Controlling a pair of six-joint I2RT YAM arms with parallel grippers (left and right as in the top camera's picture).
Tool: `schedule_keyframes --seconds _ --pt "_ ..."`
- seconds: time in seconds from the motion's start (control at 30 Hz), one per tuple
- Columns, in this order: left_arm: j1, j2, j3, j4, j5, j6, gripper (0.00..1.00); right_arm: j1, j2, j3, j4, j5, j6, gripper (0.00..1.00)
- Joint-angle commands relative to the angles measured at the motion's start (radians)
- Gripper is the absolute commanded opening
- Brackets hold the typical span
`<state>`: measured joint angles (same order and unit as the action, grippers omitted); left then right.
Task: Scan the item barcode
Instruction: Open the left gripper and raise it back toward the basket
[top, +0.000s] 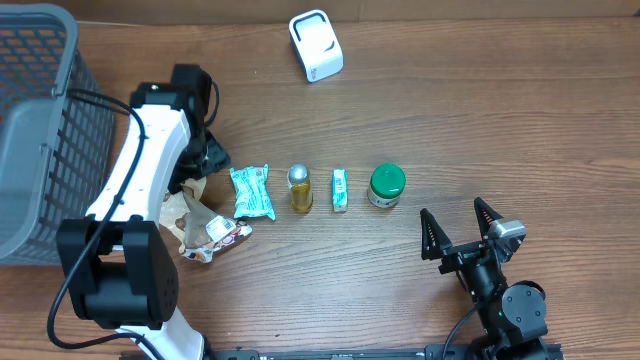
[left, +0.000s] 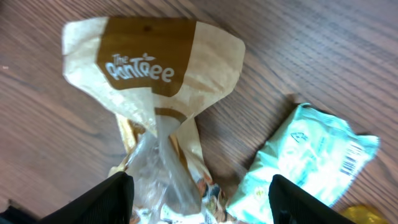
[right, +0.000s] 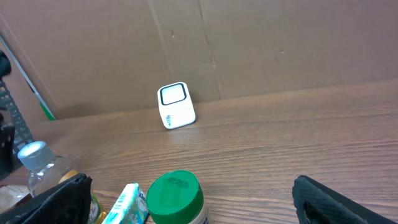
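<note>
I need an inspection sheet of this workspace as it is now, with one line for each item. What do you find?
surface: wooden table, brown grain
job's things: white scanner at the far side; in a row, brown snack bag, teal packet, small bottle, small teal box, green-lidded jar
clutter: nothing seen
grippers: left gripper open, fingers above the bag; right gripper open, holding nothing
cables: black cable at the left arm
surroundings: grey basket at the left; cardboard wall behind
</note>
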<state>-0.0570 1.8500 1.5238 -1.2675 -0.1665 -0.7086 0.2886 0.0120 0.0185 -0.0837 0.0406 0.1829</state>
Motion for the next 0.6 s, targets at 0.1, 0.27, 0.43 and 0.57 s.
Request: schedule_keyframes --seconds 0.1,0.27,0.43,0.57 --pt "0.0 -0.018 0.043 -0.077 -0.032 -0.021 0.72 -0.004 -0.009 -0.01 0.003 -0.001 0.0 1.0" --pt "0.0 -0.018 -0.002 -0.079 -0.106 -0.082 0.72 -0.004 -0.009 -0.01 0.003 -0.001 0.0 1.0" --pt "0.0 -0.018 -0.124 0.049 -0.073 -0.085 0.74 -0.004 -0.009 -0.01 0.003 -0.001 0.0 1.0" --pt "0.0 -0.018 -0.232 0.185 -0.063 -0.085 0.75 -0.004 -0.009 -0.01 0.003 -0.001 0.0 1.0"
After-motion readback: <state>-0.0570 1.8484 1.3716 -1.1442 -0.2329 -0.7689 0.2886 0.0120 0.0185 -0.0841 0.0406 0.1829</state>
